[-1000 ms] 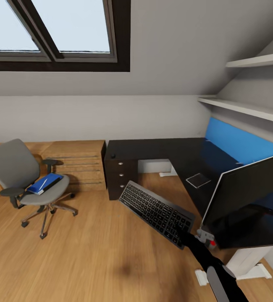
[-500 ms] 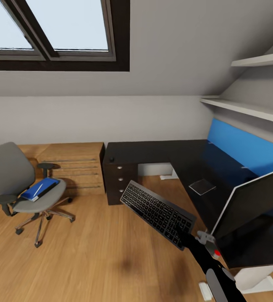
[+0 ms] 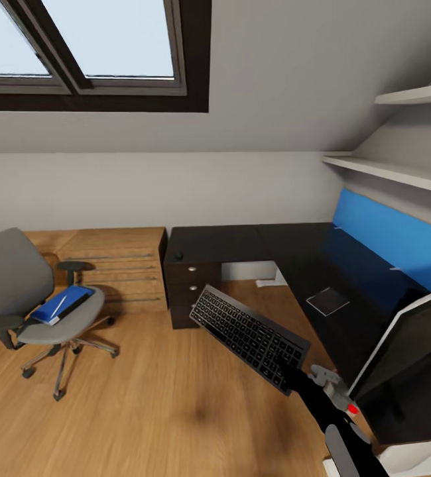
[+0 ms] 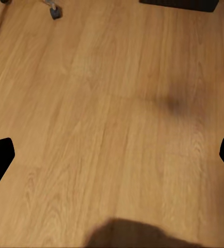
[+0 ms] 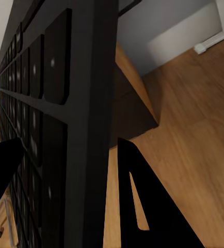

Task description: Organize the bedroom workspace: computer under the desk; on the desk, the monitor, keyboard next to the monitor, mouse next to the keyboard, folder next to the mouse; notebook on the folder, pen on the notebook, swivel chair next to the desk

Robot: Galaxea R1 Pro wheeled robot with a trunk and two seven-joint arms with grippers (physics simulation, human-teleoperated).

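Note:
My right gripper is shut on the near end of the keyboard, holding it tilted in the air over the floor beside the black desk; the keyboard sits edge-on between the fingers. The monitor stands on the desk at the right. The grey notebook lies on the desktop, and the small dark mouse sits at its far left corner. On the swivel chair lies the blue folder with a thin white pen on it. My left gripper is open over bare floor. The computer is out of view.
A dark drawer unit stands under the desk's left end, beside low oak shelving. White wall shelves and a blue panel line the right wall. Chair castors show at the edge of the wood floor.
The whole head view has shifted: the chair has slid left and the monitor right in the picture. The keyboard stays in my right gripper at the same spot in the view.

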